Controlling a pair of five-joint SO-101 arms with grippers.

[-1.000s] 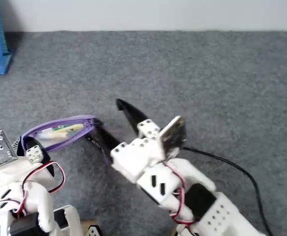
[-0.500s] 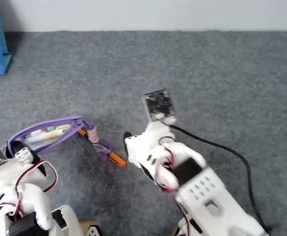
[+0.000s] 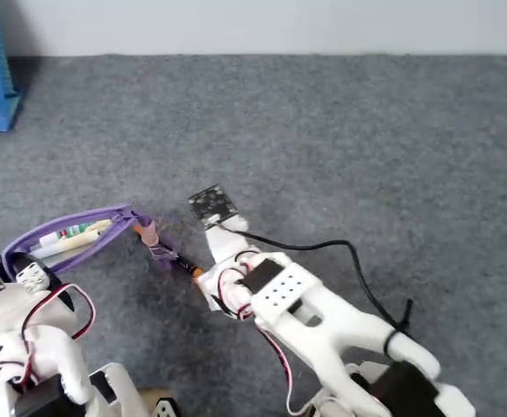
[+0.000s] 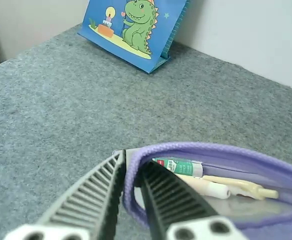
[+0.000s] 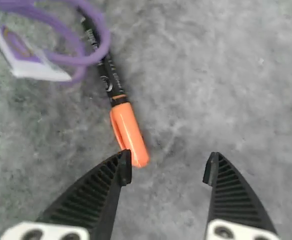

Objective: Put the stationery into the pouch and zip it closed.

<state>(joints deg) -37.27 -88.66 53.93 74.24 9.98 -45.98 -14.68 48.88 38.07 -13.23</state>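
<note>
Marker (image 3: pixel 182 264) lies diagonal, orange cap (image 5: pixel 128 135) lower right, tail at pouch (image 3: pixel 62 234) mouth. Right gripper (image 5: pixel 169 157) gapes at the cap; left gripper (image 4: pixel 132 159) pinches pouch rim; carpet (image 3: pixel 366 130) open upper right

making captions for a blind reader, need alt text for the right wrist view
The right gripper, open, hovers over grey carpet, one jaw beside the orange cap of a black pen lying flat. A purple loop and white tag lie at the pen's other end.
</note>
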